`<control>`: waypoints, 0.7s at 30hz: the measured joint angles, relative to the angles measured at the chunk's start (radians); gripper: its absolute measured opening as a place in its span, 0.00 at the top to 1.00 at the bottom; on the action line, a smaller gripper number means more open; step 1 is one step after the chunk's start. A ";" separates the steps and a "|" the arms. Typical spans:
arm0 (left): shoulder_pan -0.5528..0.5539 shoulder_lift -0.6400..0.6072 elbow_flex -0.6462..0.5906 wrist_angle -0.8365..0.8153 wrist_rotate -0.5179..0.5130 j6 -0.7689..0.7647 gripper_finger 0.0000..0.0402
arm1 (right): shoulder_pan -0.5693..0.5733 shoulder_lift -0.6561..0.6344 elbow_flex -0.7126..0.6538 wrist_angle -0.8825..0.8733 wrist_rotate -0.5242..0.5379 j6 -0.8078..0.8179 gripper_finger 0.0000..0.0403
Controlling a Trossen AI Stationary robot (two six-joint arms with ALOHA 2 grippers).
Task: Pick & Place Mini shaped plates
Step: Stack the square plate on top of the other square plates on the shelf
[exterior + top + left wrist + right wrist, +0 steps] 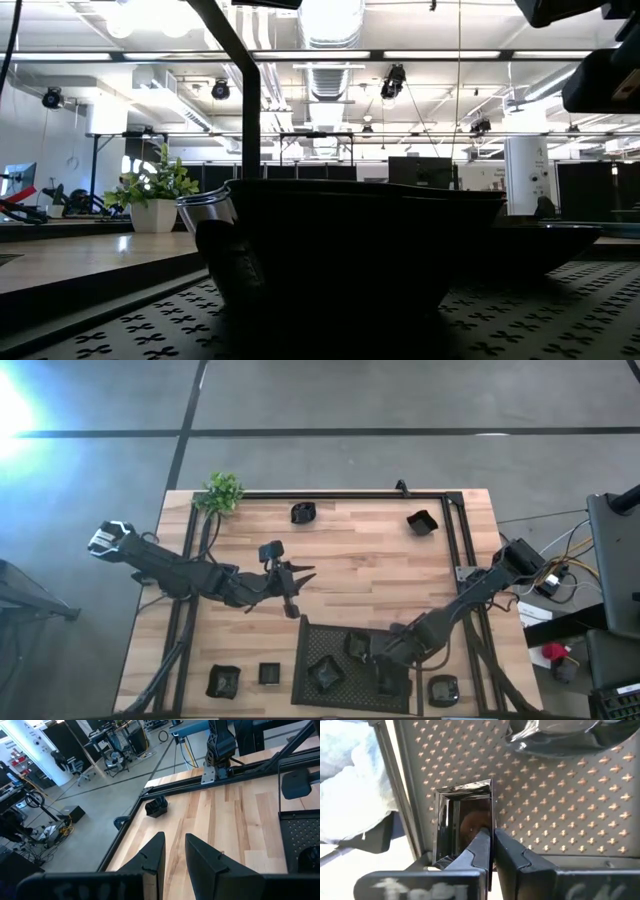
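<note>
My right end effector (492, 837) is low over the black mesh tray (335, 632) at the near edge of the counter (370, 560). Its fingers are pressed together on the thin wall of a square glossy plate (462, 820), one finger inside the dish and one outside. This plate sits in the corner of the tray, close to the tray's rim, so there is little room on that side. In the high view two more mini plates (325, 673) lie on the mesh beside my arm, and one round plate (443, 690) rests on the wood just outside the tray.

My left end effector (300, 572) hangs above the middle of the counter with its fingers (150, 857) a little apart and nothing between them. The wood around it is free except on the near side, where the tray begins. Ahead of it, a small angular plate (156, 807) stands near the black frame rail (130, 827) that runs along the counter's edge.

Other plates are far from both arms: one (303, 512) at the far edge near the green plant (222, 492), and two (222, 680) at the near left corner.
</note>
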 joint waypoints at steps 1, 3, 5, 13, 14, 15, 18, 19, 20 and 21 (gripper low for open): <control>0.000 0.000 0.000 0.000 0.000 0.000 0.82 | 0.000 0.000 0.000 0.001 -0.002 -0.001 0.97; 0.000 0.000 0.000 0.000 0.000 0.000 0.82 | 0.000 0.000 0.000 0.004 -0.002 -0.001 0.97; 0.000 0.000 0.000 0.000 0.000 0.000 0.82 | 0.000 0.000 0.000 0.005 -0.002 0.000 0.97; 0.000 0.000 0.000 -0.002 0.000 0.000 0.82 | 0.000 0.000 0.000 0.012 -0.008 -0.014 0.97; 0.000 0.000 0.000 -0.003 0.000 0.000 0.82 | 0.000 0.000 0.000 0.014 -0.008 -0.021 0.97; 0.000 0.000 0.000 -0.003 0.000 0.000 0.82 | 0.000 0.000 -0.003 0.021 -0.005 -0.028 0.97; 0.000 0.000 0.000 -0.003 0.000 0.003 0.82 | 0.000 0.000 -0.015 0.045 -0.003 -0.038 0.97; 0.000 0.000 0.000 -0.003 0.000 0.006 0.82 | 0.000 0.000 -0.019 0.055 -0.002 -0.041 0.97; 0.000 0.000 0.000 -0.003 0.000 0.011 0.82 | 0.000 0.000 -0.023 0.067 -0.002 -0.045 0.97; 0.000 0.000 0.000 -0.003 0.000 0.014 0.82 | 0.000 0.000 -0.029 0.082 -0.001 -0.048 0.97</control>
